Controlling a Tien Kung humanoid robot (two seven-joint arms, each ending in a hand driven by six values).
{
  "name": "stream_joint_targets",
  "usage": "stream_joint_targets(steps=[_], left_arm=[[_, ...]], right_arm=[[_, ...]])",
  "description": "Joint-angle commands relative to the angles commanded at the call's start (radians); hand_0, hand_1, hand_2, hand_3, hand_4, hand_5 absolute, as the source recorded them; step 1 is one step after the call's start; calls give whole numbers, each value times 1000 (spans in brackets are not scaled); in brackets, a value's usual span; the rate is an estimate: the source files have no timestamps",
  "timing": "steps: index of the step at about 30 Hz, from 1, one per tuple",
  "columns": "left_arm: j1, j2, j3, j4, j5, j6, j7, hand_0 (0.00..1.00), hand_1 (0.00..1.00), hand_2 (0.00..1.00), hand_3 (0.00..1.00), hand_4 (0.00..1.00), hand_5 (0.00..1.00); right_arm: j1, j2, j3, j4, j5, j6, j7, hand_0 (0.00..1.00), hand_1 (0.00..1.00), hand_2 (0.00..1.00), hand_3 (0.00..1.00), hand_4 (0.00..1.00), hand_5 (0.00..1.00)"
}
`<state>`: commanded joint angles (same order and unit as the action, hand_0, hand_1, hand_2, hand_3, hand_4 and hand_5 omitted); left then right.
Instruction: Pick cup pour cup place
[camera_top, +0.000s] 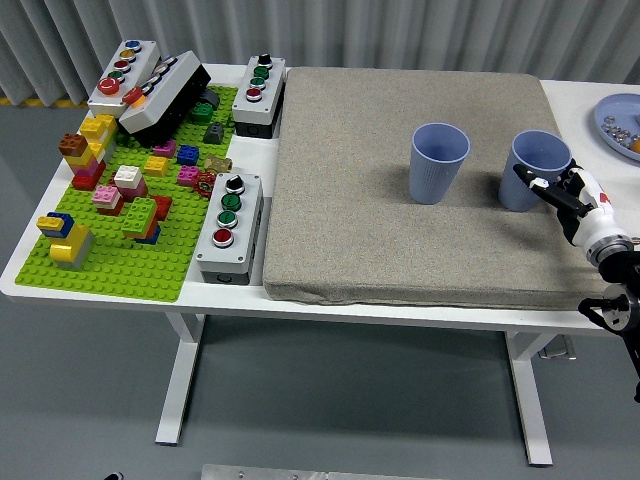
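Two blue cups were seen upright on a grey mat (400, 200) covering much of the white surface (255, 292): the left cup (438, 162) stood alone, while the right cup (535, 170) was met at its lower right side by the right hand (560, 192). Whether its fingers (spread wide beside the wall) actually gripped the cup could not be told.

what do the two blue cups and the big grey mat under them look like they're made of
The left cup and right cup look like matte plastic, possibly coated paper: faint vertical ribs, thin rims, no gloss. The mat looks like woven fabric over padding: speckled grey-beige weave, soft rounded edges.
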<state>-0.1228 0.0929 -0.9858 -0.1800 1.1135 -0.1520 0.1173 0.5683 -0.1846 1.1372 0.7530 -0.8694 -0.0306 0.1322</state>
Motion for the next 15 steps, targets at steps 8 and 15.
stream_joint_targets(steps=[8,15], left_arm=[[-2,0,-2,0,0,0,0,806,751,812,724,515,998],[-3,1,-2,0,-1,0,0,805,752,812,723,514,998]], right_arm=[[1,1,-3,-3,15,7,-12,902,796,680,710,847,472],[0,1,-3,-3,9,7,-18,799,668,545,610,761,322]])
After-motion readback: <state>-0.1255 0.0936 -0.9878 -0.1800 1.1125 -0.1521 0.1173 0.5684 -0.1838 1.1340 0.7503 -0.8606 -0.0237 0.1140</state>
